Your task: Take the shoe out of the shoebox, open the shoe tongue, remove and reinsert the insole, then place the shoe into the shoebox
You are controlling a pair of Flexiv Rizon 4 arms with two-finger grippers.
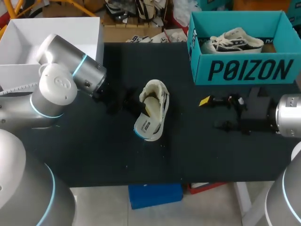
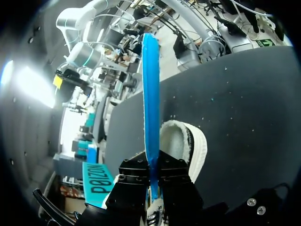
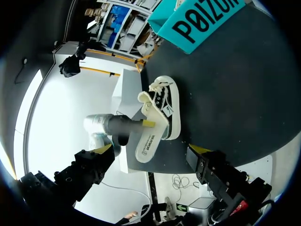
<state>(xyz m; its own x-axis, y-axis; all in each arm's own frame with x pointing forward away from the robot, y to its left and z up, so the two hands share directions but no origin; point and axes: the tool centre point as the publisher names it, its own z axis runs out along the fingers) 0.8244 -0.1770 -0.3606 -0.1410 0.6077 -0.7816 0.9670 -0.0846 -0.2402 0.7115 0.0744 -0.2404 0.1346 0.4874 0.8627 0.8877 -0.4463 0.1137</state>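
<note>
Left claw (image 2: 151, 165) clamped on insole (image 2: 149, 94), edge-on over the shoe (image 1: 156, 101) opening (probably lining up to reinsert). Shoe lies sideways mid-table; right claw (image 3: 153, 150) spread, idle.

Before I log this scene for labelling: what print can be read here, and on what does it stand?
"POIZON": large dark letters on the front of the box, the first O slashed.
Small dark print on the insole: too blurred to read.
Shoe on the table: no legible print.
Second shoe in the box: no legible print.
</note>
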